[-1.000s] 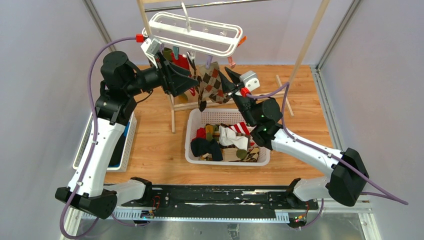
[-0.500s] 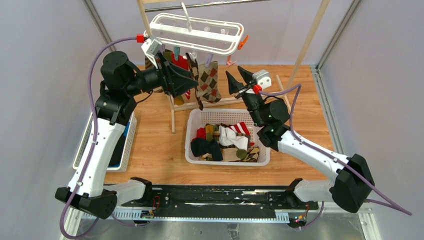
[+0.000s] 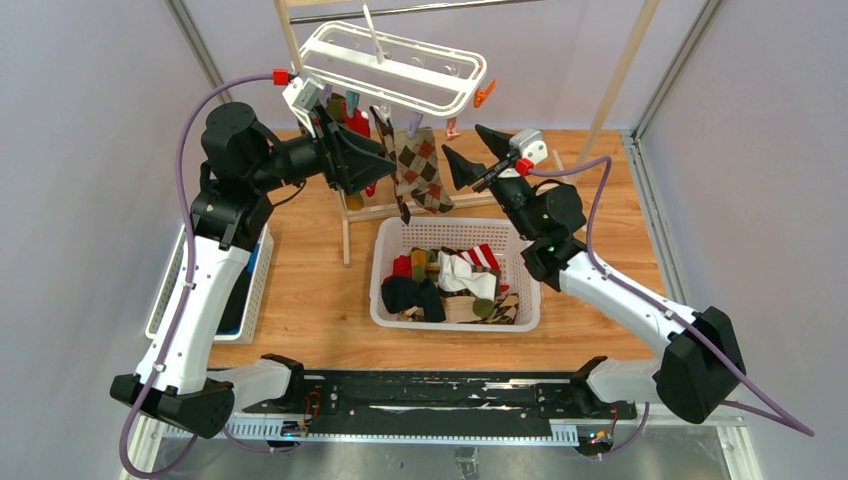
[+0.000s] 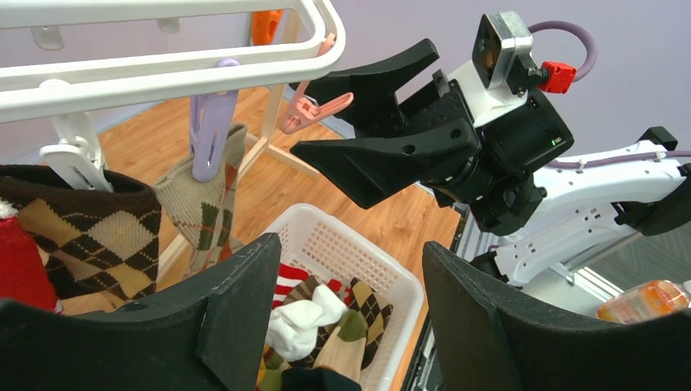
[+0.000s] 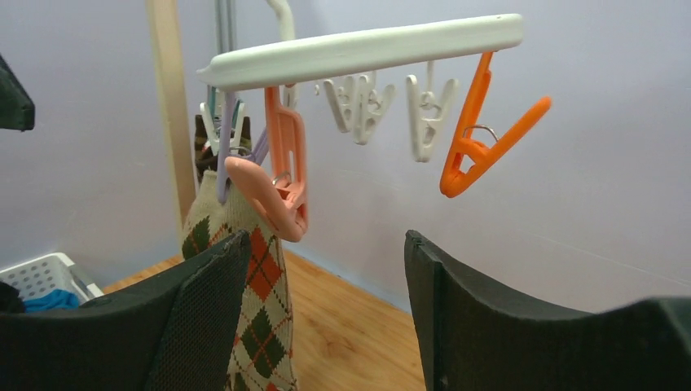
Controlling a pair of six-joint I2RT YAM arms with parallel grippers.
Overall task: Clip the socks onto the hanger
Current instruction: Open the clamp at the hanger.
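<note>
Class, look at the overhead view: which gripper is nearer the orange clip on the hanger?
Right. The right gripper is open just below the orange clip; the left gripper is farther away, on the other side of the hung argyle sock.

wooden table (image 3: 310, 275) bears a white laundry basket (image 3: 376, 285); a 2nd basket (image 3: 260, 285) left of it, a wooden rack (image 3: 346, 240) behind.
</note>
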